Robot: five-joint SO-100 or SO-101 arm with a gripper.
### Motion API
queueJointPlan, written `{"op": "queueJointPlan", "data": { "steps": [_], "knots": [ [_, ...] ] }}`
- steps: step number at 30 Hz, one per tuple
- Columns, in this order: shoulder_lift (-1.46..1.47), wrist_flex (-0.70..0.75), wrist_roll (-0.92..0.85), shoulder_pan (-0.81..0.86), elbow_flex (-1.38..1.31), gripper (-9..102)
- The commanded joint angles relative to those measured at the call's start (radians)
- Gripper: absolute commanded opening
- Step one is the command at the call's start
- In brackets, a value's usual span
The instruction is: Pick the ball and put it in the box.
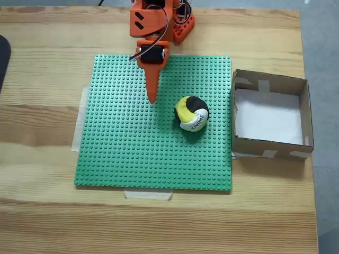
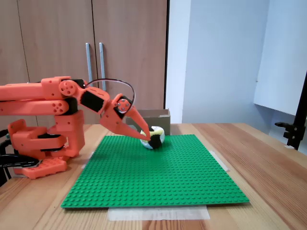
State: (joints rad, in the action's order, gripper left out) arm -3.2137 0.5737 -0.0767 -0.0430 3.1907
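While your arm hangs folded low over the wooden table [image 1: 47, 222], the biggest thing under it is the green studded baseplate [image 1: 127, 153], taped down at its edges. Beside the plate's right edge in the top-down fixed view you've got the box [image 1: 306, 114], open side up, white floor bare. Then the orange arm [image 2: 53, 100] itself, reaching out from its base at the table's far end. And smallest of all, the ball [image 1: 192, 113]: it sits on the plate right of centre, lettered white patch showing, near the box but apart from it.

Now your gripper [image 1: 152, 98]. From above, the fingers read as one narrow wedge, tip pointing down at the studs, left of the ball and clear of it. I see no gap between the jaws, so they look closed, and they hold nothing. In the side-on fixed view the tip overlaps the ball, but that's just the sightline.

Here's the risk as I judge it: swing right with the jaws pressed together like that and you'll nudge the ball away. Drop too low and the tip may snag on the studs. Release too early and the ball could catch the box's near wall.
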Motion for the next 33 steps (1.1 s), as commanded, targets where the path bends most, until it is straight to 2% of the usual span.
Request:
{"op": "queueJointPlan", "data": {
  "steps": [1,33],
  "knots": [
    [-0.009,-0.015,-0.006,-0.003,0.054,-1],
    [-0.009,-0.015,-0.017,-0.012,0.054,-1]
  ]
}}
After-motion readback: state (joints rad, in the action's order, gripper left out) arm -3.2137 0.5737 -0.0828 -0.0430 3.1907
